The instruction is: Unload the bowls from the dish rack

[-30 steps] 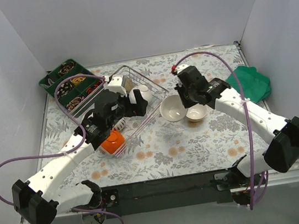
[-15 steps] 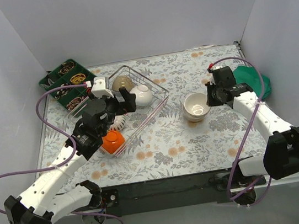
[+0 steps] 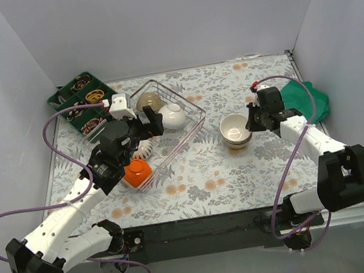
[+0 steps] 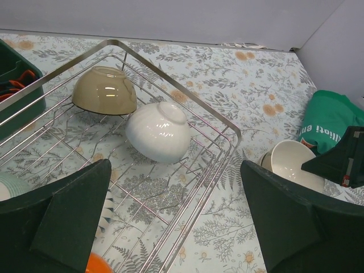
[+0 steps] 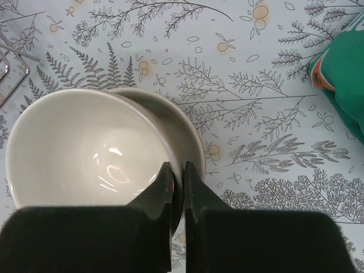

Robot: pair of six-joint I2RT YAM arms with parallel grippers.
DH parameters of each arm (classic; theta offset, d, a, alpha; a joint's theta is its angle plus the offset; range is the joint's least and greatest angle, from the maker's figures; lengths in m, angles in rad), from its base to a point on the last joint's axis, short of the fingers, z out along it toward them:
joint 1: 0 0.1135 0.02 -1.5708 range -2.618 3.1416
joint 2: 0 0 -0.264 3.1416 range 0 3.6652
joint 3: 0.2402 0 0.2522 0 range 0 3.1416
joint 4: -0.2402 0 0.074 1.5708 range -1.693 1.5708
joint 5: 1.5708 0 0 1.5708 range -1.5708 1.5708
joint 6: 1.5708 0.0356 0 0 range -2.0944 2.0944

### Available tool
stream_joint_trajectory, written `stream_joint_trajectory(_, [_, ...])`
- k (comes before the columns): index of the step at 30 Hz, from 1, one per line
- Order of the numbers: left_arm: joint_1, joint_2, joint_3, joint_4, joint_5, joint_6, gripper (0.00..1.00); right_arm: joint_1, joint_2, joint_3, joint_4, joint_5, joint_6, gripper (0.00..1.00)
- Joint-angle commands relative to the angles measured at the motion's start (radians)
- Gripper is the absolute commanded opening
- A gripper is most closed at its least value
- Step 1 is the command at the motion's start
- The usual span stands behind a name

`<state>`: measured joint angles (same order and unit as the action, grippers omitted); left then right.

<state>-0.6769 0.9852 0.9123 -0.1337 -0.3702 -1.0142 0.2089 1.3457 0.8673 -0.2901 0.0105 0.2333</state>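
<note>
The dish rack sits on the left half of the flowered table, set at an angle. A tan bowl lies upside down at its far end. A white bowl lies tipped over just beside it, nearer the right rim. Toward the near end are a ribbed pale bowl and an orange bowl, which is at the near corner.

The left hand hangs over the middle of the rack. Its fingers are spread as wide as they go, and it holds nothing and touches no bowl.

Right of the rack and apart from it, two cream bowls stand stacked on the table. The upper cream bowl leans tilted inside the lower cream bowl. The right hand is at the stack's right edge. Its fingers are pinched almost together, with the upper bowl's rim caught between them.

A green cloth lies crumpled at the right edge of the table, near that hand. A green compartment tray stands at the far left corner, just beside the rack.
</note>
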Motion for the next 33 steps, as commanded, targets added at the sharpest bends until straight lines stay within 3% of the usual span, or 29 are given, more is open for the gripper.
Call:
stream_joint_trajectory(1, [0.007, -0.017, -0.009, 0.014, -0.015, 0.011, 0.98, -0.005, 0.016, -0.007, 0.135, -0.066, 0.018, 0.08])
stream_joint_trajectory(8, [0.013, -0.016, -0.013, 0.019, -0.012, 0.012, 0.98, -0.005, 0.014, -0.021, 0.134, -0.084, 0.005, 0.36])
stream_joint_trajectory(14, [0.019, -0.011, -0.013, 0.019, -0.004, 0.009, 0.98, -0.005, -0.017, -0.019, 0.103, -0.063, -0.014, 0.43])
stream_joint_trajectory(19, [0.02, -0.01, -0.013, 0.017, -0.006, 0.009, 0.98, -0.005, -0.062, -0.011, 0.054, -0.015, -0.015, 0.42])
stream_joint_trajectory(21, [0.02, -0.01, -0.013, 0.019, -0.006, 0.009, 0.98, -0.005, -0.077, -0.014, 0.046, 0.023, -0.018, 0.38])
stream_joint_trajectory(25, [0.02, -0.01, -0.013, 0.019, -0.006, 0.009, 0.98, -0.005, -0.086, -0.034, 0.043, 0.036, -0.015, 0.2])
stream_joint_trajectory(33, [0.022, -0.008, -0.015, 0.019, -0.007, 0.012, 0.98, -0.005, -0.059, -0.073, 0.061, 0.032, -0.006, 0.12])
